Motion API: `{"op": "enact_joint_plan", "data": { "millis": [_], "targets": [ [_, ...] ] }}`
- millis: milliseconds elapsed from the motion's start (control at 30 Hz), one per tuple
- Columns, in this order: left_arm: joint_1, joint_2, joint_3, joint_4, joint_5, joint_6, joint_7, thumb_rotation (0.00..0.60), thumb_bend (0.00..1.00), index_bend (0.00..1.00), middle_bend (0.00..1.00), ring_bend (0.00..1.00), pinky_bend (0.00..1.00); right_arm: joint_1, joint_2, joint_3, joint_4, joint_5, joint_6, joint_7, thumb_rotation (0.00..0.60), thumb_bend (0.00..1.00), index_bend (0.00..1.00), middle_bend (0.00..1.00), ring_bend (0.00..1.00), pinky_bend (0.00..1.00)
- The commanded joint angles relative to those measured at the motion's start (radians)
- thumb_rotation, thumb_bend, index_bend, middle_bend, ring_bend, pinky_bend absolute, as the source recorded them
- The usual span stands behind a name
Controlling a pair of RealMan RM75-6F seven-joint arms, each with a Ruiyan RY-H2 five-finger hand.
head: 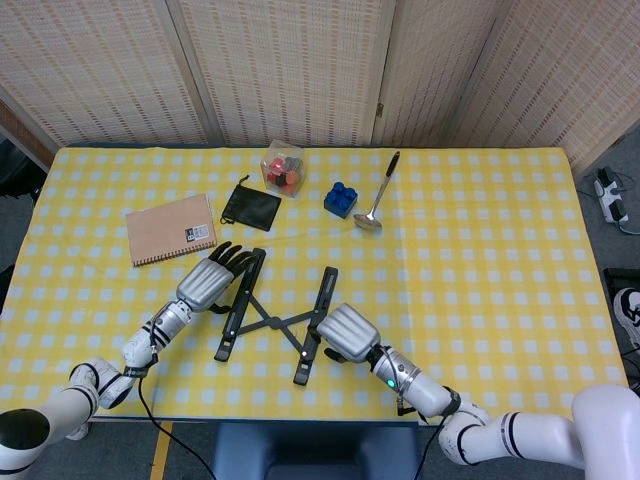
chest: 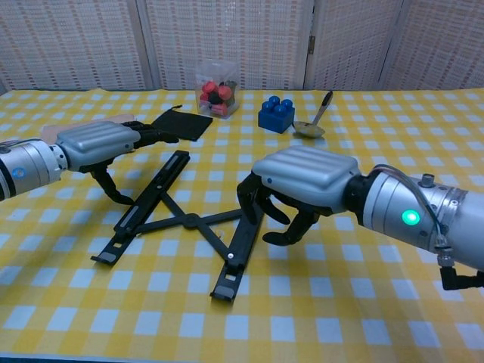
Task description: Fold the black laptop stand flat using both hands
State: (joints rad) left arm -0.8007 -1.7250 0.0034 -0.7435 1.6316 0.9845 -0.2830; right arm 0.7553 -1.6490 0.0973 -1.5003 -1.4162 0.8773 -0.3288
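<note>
From the head view, a yellow checked tablecloth (head: 500, 250) fills the scene, the black laptop stand (head: 275, 316) spread open near its front edge — the left hand (head: 212, 280) lies against its left rail, fingers extended, gripping nothing. In the chest view the right hand (chest: 299, 185) curls its fingers around the right rail — whether it truly grips I cannot tell.

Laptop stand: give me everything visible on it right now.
The laptop stand is black, matte, plastic or metal: two long rails joined by thin crossed struts pivoting at the centre. It lies spread open on the checked tablecloth. The left hand is at its left rail, the right hand at its right rail.
</note>
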Motion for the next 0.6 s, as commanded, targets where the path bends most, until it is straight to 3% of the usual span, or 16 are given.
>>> {"op": "enact_joint_plan", "data": {
  "millis": [33, 400, 600],
  "targets": [
    [-0.004, 0.006, 0.008, -0.021, 0.002, 0.0, 0.0, 0.6, 0.15, 0.06, 0.11, 0.01, 0.01, 0.001, 0.001, 0.003, 0.006, 0.005, 0.002, 0.019, 0.6, 0.35, 0.55, 0.76, 0.83, 0.69],
    [-0.019, 0.033, 0.015, -0.122, 0.005, 0.002, 0.01, 0.6, 0.15, 0.06, 0.11, 0.01, 0.0, 0.01, 0.021, 0.005, 0.01, -0.006, 0.013, 0.059, 0.6, 0.35, 0.55, 0.76, 0.84, 0.69],
    [-0.033, 0.019, -0.018, -0.081, -0.037, -0.025, 0.03, 0.6, 0.15, 0.06, 0.11, 0.01, 0.0, 0.011, 0.041, -0.011, 0.008, -0.014, 0.011, 0.052, 0.6, 0.35, 0.55, 0.76, 0.84, 0.69]
  ]
}}
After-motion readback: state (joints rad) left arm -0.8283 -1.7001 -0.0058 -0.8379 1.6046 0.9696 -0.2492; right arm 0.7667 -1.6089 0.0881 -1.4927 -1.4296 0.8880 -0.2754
